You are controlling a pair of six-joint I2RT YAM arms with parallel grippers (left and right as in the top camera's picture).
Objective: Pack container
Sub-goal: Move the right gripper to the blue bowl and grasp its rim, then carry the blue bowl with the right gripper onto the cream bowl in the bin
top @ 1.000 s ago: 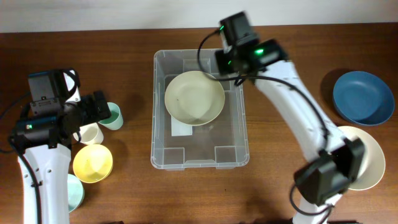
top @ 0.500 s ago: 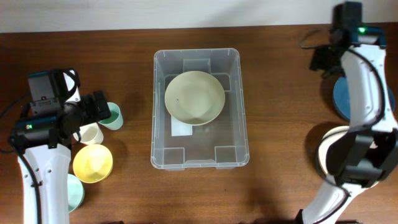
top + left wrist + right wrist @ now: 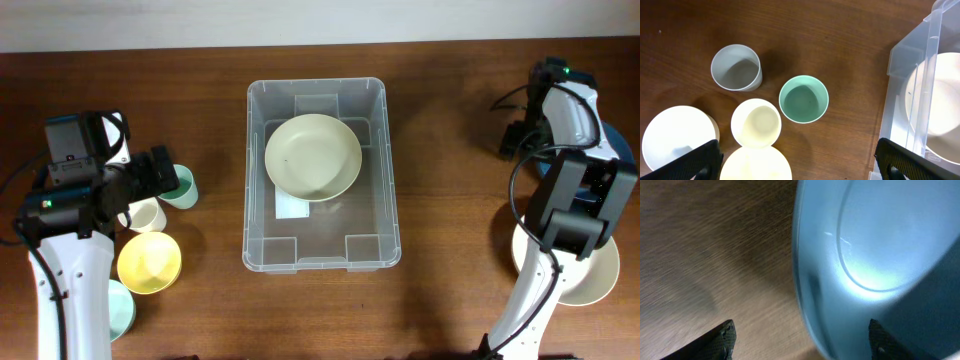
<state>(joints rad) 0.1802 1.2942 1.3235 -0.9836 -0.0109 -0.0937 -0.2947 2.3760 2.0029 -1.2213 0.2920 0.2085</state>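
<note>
The container stands mid-table, a clear bin with a cream bowl lying in its far half. My right gripper hangs open at the far right. In the right wrist view it straddles the left rim of a blue bowl, holding nothing. My left gripper is open over the cups at the left. Its wrist view shows the gripper wide apart above a teal cup and a cream cup, with the container wall at the right.
A grey cup, a yellow bowl and a pale teal bowl sit at the left. A white bowl lies under the right arm, near the blue bowl.
My right arm has swung from the container, where it left the cream bowl, out to the far right over the blue bowl, and its jaws widened. The left arm has not moved.
</note>
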